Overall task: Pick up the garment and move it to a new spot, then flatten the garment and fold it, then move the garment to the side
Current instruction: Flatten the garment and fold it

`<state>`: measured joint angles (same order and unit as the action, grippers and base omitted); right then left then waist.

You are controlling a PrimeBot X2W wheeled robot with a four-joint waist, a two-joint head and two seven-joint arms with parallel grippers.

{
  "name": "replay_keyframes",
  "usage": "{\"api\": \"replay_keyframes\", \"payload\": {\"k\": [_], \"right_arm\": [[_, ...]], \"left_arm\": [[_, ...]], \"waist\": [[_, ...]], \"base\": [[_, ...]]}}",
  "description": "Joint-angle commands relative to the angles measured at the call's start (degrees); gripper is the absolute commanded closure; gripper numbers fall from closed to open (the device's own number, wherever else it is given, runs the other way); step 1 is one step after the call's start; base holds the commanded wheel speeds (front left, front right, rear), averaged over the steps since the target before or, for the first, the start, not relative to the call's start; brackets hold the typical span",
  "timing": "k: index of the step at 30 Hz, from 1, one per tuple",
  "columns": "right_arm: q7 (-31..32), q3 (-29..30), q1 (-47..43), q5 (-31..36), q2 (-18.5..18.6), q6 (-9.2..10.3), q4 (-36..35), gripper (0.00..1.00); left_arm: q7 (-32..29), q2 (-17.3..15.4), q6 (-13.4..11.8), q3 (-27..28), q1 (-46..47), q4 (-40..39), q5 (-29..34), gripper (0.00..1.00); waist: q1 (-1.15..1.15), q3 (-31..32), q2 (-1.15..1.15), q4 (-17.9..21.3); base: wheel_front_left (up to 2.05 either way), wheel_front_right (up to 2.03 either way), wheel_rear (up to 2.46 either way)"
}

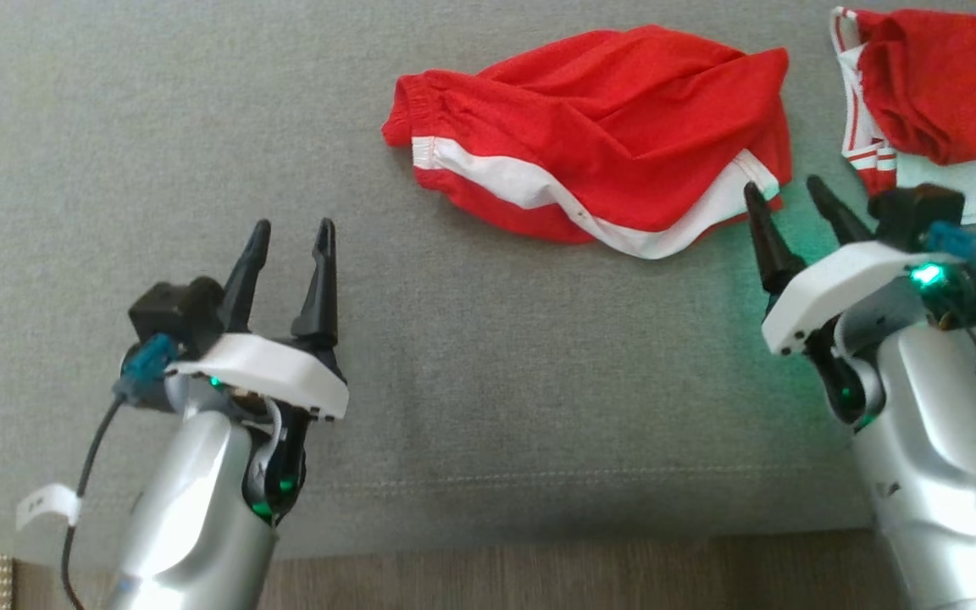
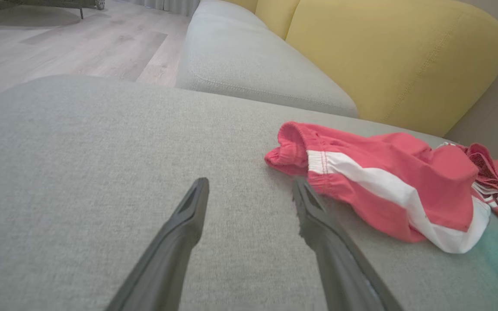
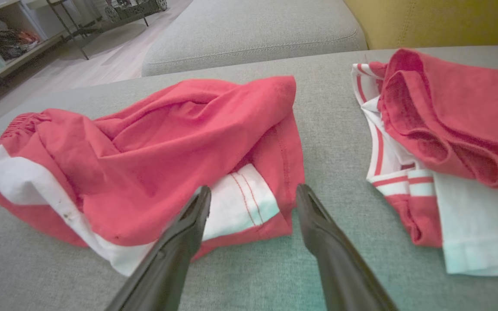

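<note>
Head view: garment (image 1: 598, 144) crosswise ahead of both released hands.
Its end lies just beside right hand (image 1: 783, 188); left hand (image 1: 293, 226) stands apart.

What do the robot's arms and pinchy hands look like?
The left gripper and right gripper each have two long, pointed black fingers on a white plate, plus a black camera block and a blue plug. The shiny silver forearms carry small green lights. A black cable with a white tag hangs off the left arm.

Soft even daylight, slight blur, wide-angle distortion
</note>
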<state>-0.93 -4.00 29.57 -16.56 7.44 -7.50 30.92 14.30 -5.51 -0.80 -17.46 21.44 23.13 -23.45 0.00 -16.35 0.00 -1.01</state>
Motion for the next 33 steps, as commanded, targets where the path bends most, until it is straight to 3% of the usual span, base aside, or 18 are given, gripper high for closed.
{"api": "replay_keyframes", "payload": {"k": [1,27,28,29,30,33], "right_arm": [[-0.1,-1.2,2.1,-0.6,0.5,0.01,-1.0,0.0],[-2.8,-8.8,8.4,-6.3,3.2,0.01,8.1,0.0],[-3.0,-9.0,8.4,-6.3,3.3,0.01,8.4,0.1],[-3.2,-9.1,8.4,-6.3,3.4,0.01,8.6,0.46],[-3.4,-9.2,8.4,-6.2,3.4,0.01,8.7,0.6],[-4.2,-9.2,8.1,-6.1,3.5,0.01,9.1,0.82]], "left_arm": [[0.7,-0.5,0.2,2.4,0.5,-2.3,0.9,0.0],[0.7,2.4,3.6,7.2,0.3,-0.8,6.5,0.0],[0.7,2.4,3.6,7.3,0.3,-0.7,6.5,0.0],[0.7,2.5,3.7,7.4,0.3,-0.6,6.6,0.0],[0.7,2.5,3.7,7.5,0.3,-0.5,6.6,0.0],[0.7,2.5,3.7,7.9,0.2,-0.2,6.7,0.0]], "waist": [[0.0,-0.4,0.0,-0.5],[0.0,-2.7,0.0,-1.5],[0.0,-2.6,0.0,-1.5],[0.0,-2.5,0.0,-1.4],[0.0,-2.4,0.0,-1.3],[0.0,-1.9,0.0,-0.9]], "base": [[0.0,0.0,0.0],[0.0,0.0,0.0],[0.0,0.0,0.0],[0.0,0.0,0.0],[0.0,0.0,0.0],[0.0,0.0,0.0]]}}
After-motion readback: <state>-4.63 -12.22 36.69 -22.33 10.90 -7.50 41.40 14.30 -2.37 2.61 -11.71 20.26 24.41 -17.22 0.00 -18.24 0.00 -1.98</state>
